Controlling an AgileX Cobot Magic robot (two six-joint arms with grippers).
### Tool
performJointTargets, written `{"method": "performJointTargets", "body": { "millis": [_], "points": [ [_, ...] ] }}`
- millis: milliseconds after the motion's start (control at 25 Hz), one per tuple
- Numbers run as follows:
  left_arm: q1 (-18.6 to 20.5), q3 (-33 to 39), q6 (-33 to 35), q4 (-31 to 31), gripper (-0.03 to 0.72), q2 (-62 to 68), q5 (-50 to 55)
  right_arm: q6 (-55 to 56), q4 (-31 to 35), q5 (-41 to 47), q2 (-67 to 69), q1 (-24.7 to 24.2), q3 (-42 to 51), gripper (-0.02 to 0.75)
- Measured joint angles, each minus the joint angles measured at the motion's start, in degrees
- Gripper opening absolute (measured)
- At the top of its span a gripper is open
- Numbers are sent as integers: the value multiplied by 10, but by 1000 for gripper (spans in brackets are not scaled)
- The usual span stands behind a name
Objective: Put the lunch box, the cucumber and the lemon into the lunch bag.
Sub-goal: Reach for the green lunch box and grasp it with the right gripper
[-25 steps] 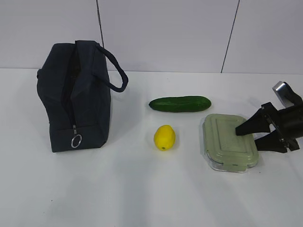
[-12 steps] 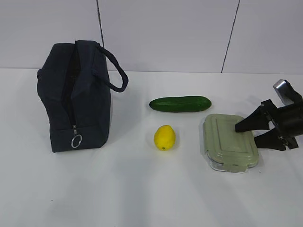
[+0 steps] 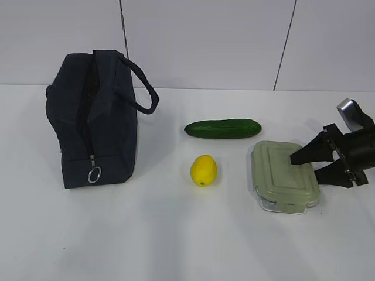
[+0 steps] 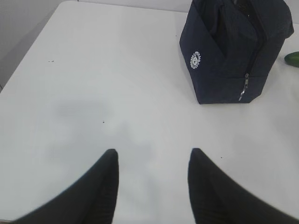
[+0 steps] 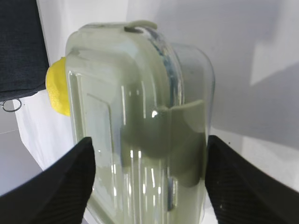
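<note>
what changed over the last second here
The right pincer rose a little at the right edge of the lunch box, jaws open around that end, not yet closed on it. The box, lemon, cucumber and lunch bag stayed where they were.

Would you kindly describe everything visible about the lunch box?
The lunch box is a flat, rounded-corner clear glass container with a pale sage-green snap-on lid, closed. It lies flat on the white table, right of the lemon. The right gripper straddles its right end with open jaws; contact is unclear.
</note>
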Motion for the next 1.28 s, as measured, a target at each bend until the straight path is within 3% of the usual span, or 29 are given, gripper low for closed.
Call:
{"method": "performJointTargets", "body": {
  "millis": [800,1120,1280],
  "points": [
    [0,0,0,0,340,0,0,0,0,1,1,0,0,564],
    [0,0,0,0,340,0,0,0,-4,-5,1,-1,0,442],
    [0,0,0,0,340,0,0,-1,-4,-5,1,-1,0,432]
  ]
}}
